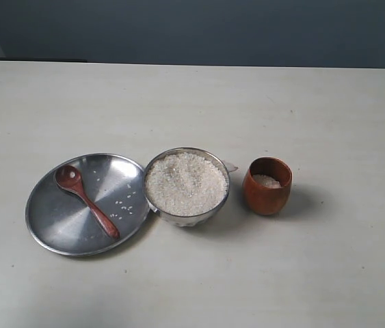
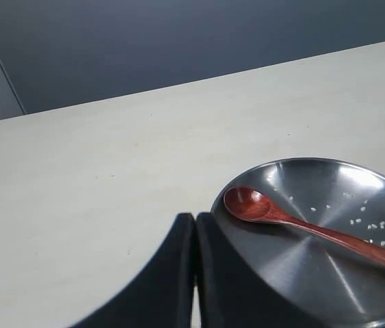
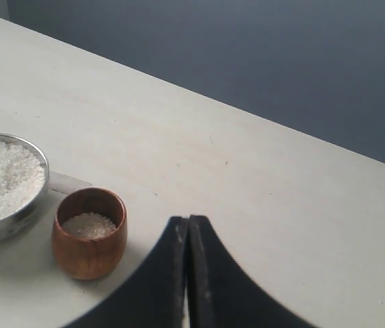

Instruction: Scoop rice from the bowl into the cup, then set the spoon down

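Note:
The metal bowl (image 1: pixel 186 187) sits mid-table, filled with white rice (image 1: pixel 186 183). Right of it stands the wooden cup (image 1: pixel 267 185) with some rice inside (image 1: pixel 267 181). The wooden spoon (image 1: pixel 86 199) lies loose on the flat metal plate (image 1: pixel 55 225), head toward the far left. Neither gripper shows in the exterior view. In the left wrist view my left gripper (image 2: pixel 195 217) is shut and empty beside the plate's rim (image 2: pixel 301 162), near the spoon head (image 2: pixel 247 203). In the right wrist view my right gripper (image 3: pixel 188 220) is shut and empty, off to the side of the cup (image 3: pixel 89 234) and bowl (image 3: pixel 14 217).
A few stray rice grains (image 1: pixel 125 203) lie on the plate. A small pale scrap (image 1: pixel 230 166) lies behind the bowl. The pale table (image 1: pixel 192 102) runs back to a dark wall (image 1: pixel 192 27).

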